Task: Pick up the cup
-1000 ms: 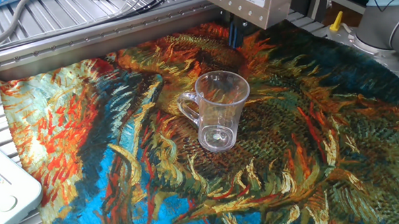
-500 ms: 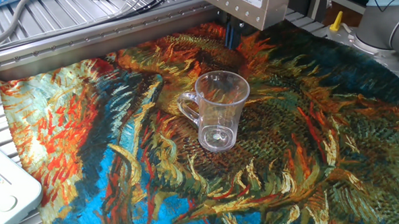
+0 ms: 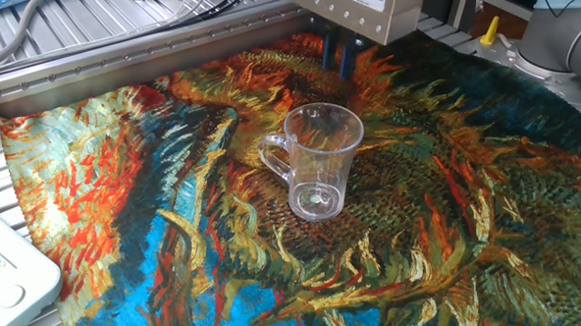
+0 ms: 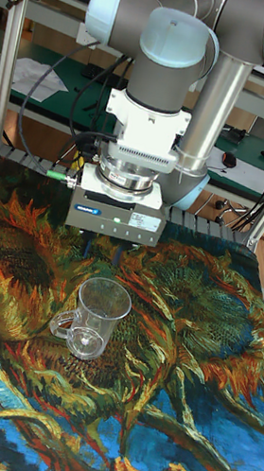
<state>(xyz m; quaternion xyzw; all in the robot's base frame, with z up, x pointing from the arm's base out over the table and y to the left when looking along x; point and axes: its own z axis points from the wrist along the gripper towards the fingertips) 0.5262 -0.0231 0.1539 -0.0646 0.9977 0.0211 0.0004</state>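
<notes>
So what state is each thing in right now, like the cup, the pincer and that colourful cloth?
cup: upright on the cloth, empty, handle to the left in the fixed view, not held.
pincer: above the cloth behind the cup, apart from it; open.
cloth: spread flat over the table.

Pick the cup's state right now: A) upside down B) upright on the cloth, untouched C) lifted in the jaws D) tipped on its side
B: the cup stands on its round base on the sunflower-print cloth, open end up, handle to the fixed view's left, with the gripper behind it and not touching.
</notes>
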